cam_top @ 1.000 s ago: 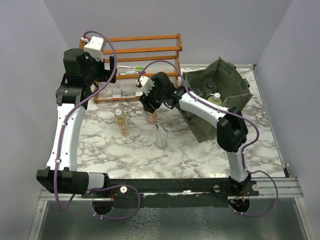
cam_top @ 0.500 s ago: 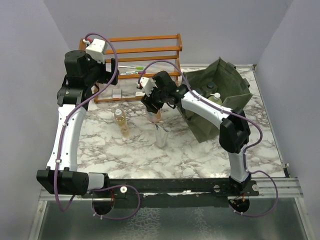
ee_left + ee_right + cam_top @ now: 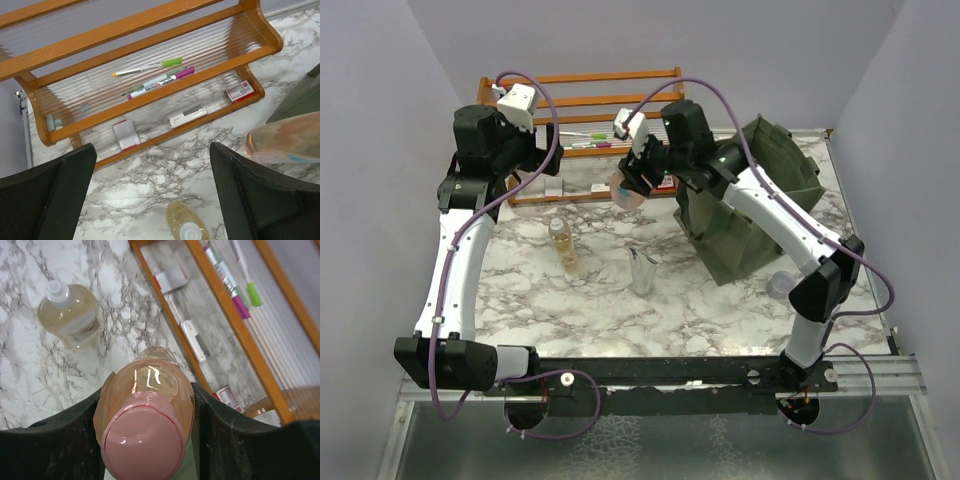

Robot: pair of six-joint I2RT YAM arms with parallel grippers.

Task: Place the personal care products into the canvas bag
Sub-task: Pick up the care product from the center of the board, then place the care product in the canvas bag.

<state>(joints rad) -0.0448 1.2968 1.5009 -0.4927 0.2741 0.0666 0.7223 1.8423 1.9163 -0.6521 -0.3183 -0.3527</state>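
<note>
My right gripper (image 3: 630,186) is shut on a peach bottle with a pink cap (image 3: 145,415) and holds it in the air in front of the rack, left of the canvas bag (image 3: 760,215). The same bottle shows at the right edge of the left wrist view (image 3: 287,142). The dark olive bag stands at the right, its inside mostly hidden by my right arm. An amber bottle with a white cap (image 3: 562,245) stands on the marble; it also shows in the left wrist view (image 3: 187,227) and the right wrist view (image 3: 70,315). A silver tube (image 3: 642,272) stands mid-table. My left gripper (image 3: 152,150) is open and empty, above the amber bottle near the rack.
The orange wooden rack (image 3: 590,100) stands at the back left, with a green pen (image 3: 150,66), a pink pen (image 3: 157,82) and small boxes on its shelves. A small lavender jar (image 3: 780,285) sits in front of the bag. The table edge runs behind the bag.
My right gripper has lifted the peach bottle off the table. My left gripper has shifted slightly and stays open.
</note>
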